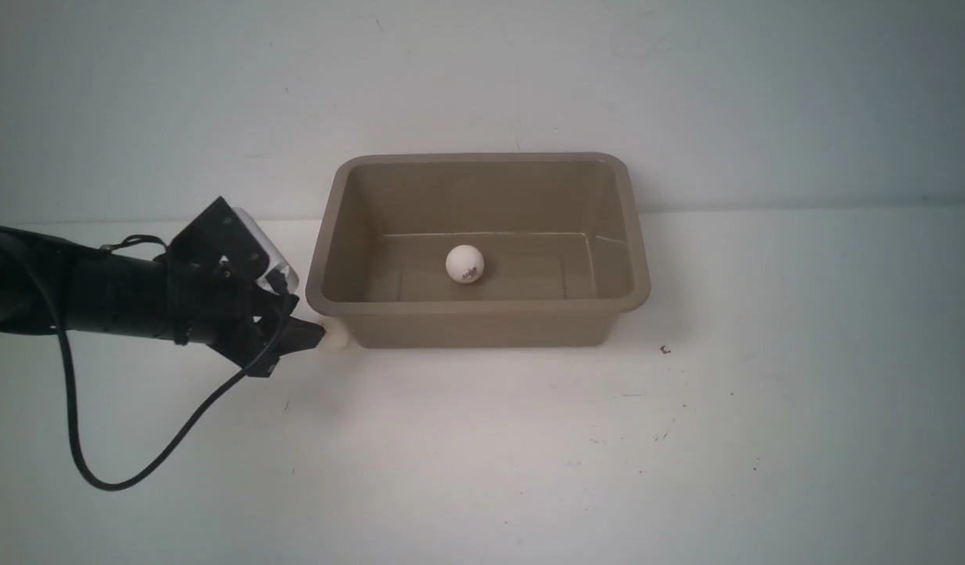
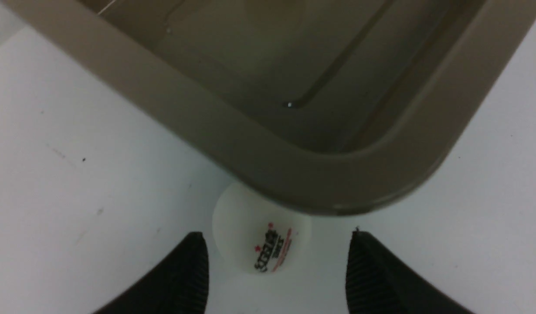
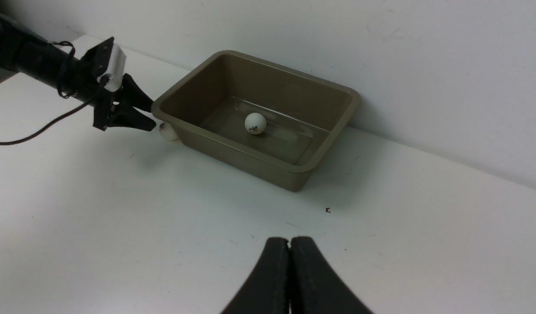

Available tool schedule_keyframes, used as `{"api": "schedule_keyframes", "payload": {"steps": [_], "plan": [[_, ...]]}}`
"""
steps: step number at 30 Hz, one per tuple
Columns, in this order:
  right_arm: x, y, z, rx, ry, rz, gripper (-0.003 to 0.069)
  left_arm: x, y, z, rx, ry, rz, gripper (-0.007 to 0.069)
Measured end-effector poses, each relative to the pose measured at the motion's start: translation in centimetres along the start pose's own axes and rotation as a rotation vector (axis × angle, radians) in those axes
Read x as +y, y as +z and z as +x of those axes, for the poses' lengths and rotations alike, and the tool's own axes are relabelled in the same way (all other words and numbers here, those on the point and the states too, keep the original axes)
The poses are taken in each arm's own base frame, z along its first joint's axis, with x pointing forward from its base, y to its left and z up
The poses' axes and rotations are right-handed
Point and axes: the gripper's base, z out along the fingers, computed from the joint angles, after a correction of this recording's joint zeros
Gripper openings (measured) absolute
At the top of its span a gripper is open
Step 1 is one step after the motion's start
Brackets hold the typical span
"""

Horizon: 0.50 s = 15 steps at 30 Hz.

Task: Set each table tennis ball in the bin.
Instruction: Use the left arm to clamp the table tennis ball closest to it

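Observation:
The taupe bin (image 1: 482, 314) stands against the back wall, with one white table tennis ball (image 1: 464, 264) on its floor. A second table tennis ball (image 2: 259, 237) rests on the table against the bin's front left corner, partly tucked under the rim (image 2: 337, 192). My left gripper (image 2: 276, 244) is open, low over the table, its two fingers to either side of this ball and just short of it, not touching. In the front view the ball (image 1: 333, 339) peeks out past the left gripper (image 1: 314, 336). My right gripper (image 3: 289, 240) is shut and empty, away from the bin.
The white table (image 1: 529, 455) runs wide in front of the bin. A white wall (image 1: 482, 78) rises right behind the bin. The left arm's black cable (image 1: 121, 463) loops over the table at the left. A small dark mark (image 1: 665, 350) lies right of the bin.

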Motion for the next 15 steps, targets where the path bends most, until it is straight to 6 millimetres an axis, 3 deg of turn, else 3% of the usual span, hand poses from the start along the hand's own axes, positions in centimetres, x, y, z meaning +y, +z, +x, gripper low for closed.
{"api": "schedule_keyframes", "payload": {"steps": [15], "plan": [[0.0, 0.1, 0.0, 0.002, 0.009, -0.005, -0.0018, 1.0, 3.0, 0.5, 0.03, -0.024, -0.009, 0.0388]]}}
